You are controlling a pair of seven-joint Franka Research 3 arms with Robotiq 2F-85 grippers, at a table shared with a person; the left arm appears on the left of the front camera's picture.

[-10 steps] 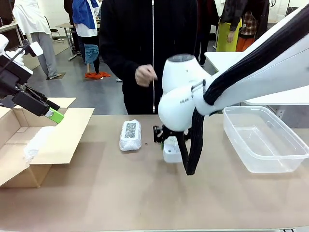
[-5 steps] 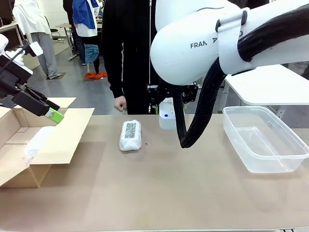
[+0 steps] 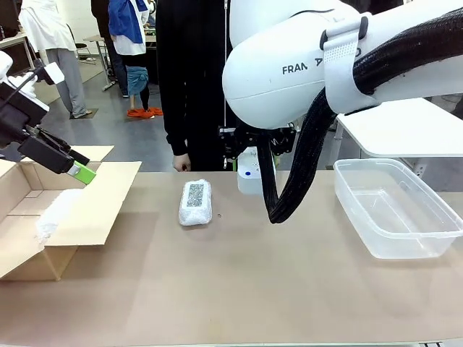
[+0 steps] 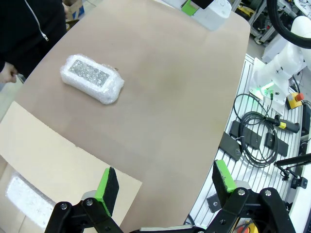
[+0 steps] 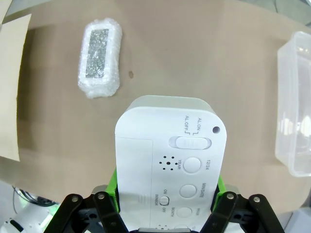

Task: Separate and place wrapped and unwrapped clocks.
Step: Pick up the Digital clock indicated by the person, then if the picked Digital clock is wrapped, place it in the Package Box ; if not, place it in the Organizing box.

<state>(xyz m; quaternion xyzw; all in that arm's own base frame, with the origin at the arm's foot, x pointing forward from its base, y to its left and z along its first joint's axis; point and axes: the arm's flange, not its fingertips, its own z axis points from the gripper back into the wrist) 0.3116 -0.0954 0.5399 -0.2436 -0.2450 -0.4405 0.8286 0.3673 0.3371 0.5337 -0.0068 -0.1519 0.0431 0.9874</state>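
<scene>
Front view shows you the right fingers [image 3: 255,152] clamped on the unwrapped clock [image 3: 249,177], a smooth white block hanging clear above the counter [image 3: 239,289], near its far edge and in front of the person in the dark jacket. In the right wrist view the clock's back faces the camera – a slider and round buttons, with green pads pressed against both of its long sides. One wrapped clock [image 3: 195,202] lies flat on the counter, to the left of the lifted clock, with a dark speckled patch showing through its crinkly wrap. A second wrapped clock [image 3: 56,213] rests inside the open cardboard box [image 3: 108,195] at the counter's left end. The left fingers [image 3: 78,170] hover above that box, spread wide – they hold nothing. A clear plastic tub [image 3: 391,163] stands at the right end of the counter. The person's hand [image 3: 181,163] hangs at the far edge, close to the wrapped clock on the counter but not touching it.
</scene>
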